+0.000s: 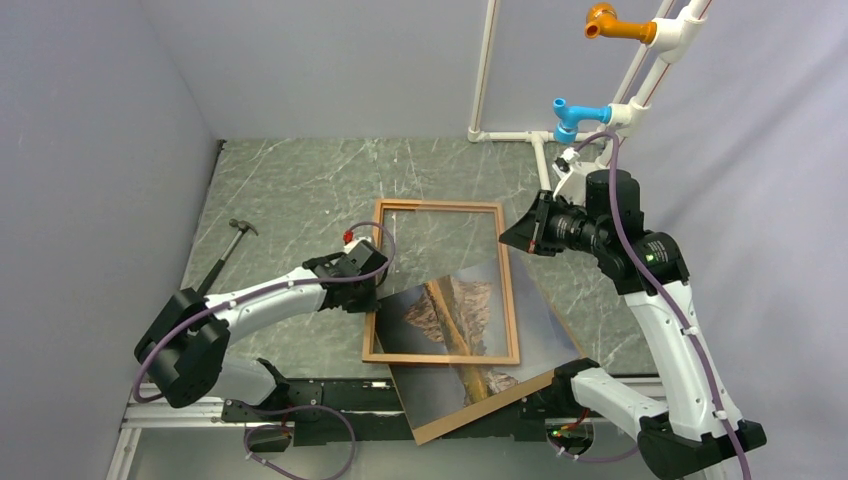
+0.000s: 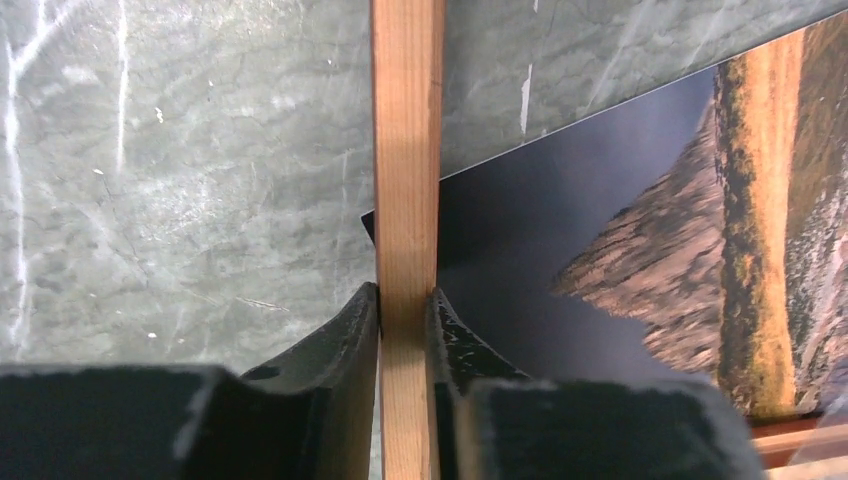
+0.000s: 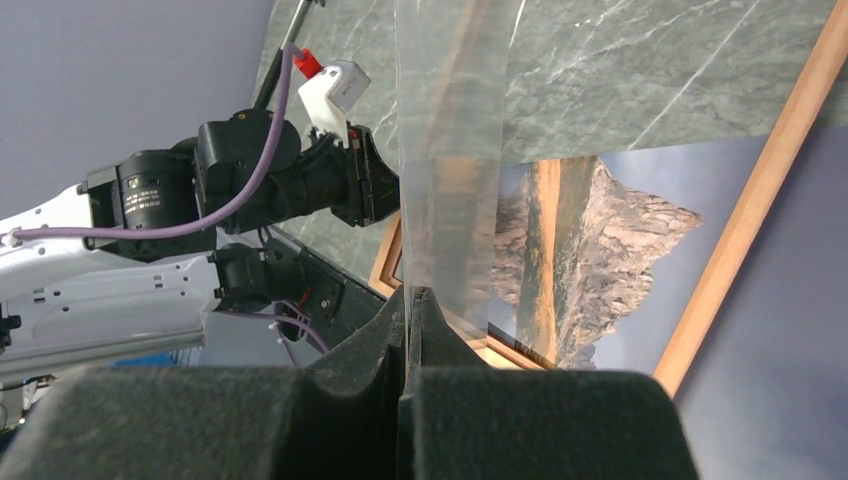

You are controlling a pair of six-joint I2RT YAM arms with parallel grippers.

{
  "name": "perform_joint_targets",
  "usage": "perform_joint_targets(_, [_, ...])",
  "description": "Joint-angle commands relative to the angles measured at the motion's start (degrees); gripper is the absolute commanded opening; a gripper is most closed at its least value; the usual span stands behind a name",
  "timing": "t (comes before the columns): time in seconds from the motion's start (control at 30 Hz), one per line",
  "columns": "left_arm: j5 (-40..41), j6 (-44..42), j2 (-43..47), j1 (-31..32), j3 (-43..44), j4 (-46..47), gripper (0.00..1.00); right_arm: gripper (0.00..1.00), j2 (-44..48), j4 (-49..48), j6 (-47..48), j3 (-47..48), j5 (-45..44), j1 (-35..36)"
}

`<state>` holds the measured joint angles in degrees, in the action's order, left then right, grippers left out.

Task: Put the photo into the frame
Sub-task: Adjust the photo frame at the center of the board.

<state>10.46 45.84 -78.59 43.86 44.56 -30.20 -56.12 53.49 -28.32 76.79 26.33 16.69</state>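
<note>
The frame point(image 1: 440, 204) of reddish-brown wood lies flat in the middle of the table. The photo point(image 1: 440, 320), picture side up, lies askew with one corner under the frame's left rail point(image 2: 407, 150) and its near part sticking out toward the arm bases. My left gripper point(image 1: 372, 285) is opening around that left rail point(image 2: 405, 310), beside the photo's dark corner point(image 2: 560, 230). My right gripper point(image 1: 512, 236) is shut point(image 3: 412, 295) on the edge of a clear pane point(image 3: 450, 150), held tilted over the frame's right side. The photo point(image 3: 590, 240) and the frame point(image 3: 760, 200) show behind it.
A brown backing board point(image 1: 480, 418) lies under the photo's near edge, over the arm bases. A hammer point(image 1: 225, 255) lies at the left by the wall. A white pipe stand point(image 1: 540, 135) with blue point(image 1: 575, 112) and orange point(image 1: 612, 24) fittings rises at the back right.
</note>
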Motion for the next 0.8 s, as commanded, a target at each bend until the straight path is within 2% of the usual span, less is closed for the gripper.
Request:
perform_joint_targets(0.0, [-0.7, 3.8, 0.8, 1.2, -0.1, 2.5, 0.32, 0.00, 1.5, -5.2, -1.5, -1.3, 2.0, -0.2])
perform_joint_targets(0.13, [-0.6, 5.6, 2.5, 1.8, -1.0, 2.7, 0.64, 0.00, 1.7, -5.9, -1.8, -2.3, 2.0, -0.2])
perform_joint_targets(0.23, [0.0, 5.8, 4.5, 1.8, -0.9, 1.5, 0.81, 0.00, 1.7, -6.7, -2.4, -2.9, 2.5, -0.2])
perform_joint_targets(0.4, [0.3, 2.2, 7.6, 1.4, 4.0, -0.5, 0.89, 0.00, 1.6, -8.5, -4.1, -4.1, 4.5, -0.2])
perform_joint_targets(0.6, [0.3, -0.9, 6.8, -0.5, 18.2, -10.1, 0.90, 0.00, 0.7, -10.9, -6.3, -4.7, 7.9, -0.2])
perform_joint_targets(0.77, [-3.4, -1.2, 8.6, -5.6, 24.2, -10.5, 0.94, 0.00, -1.1, -11.9, -6.5, -4.9, 9.4, -0.2])
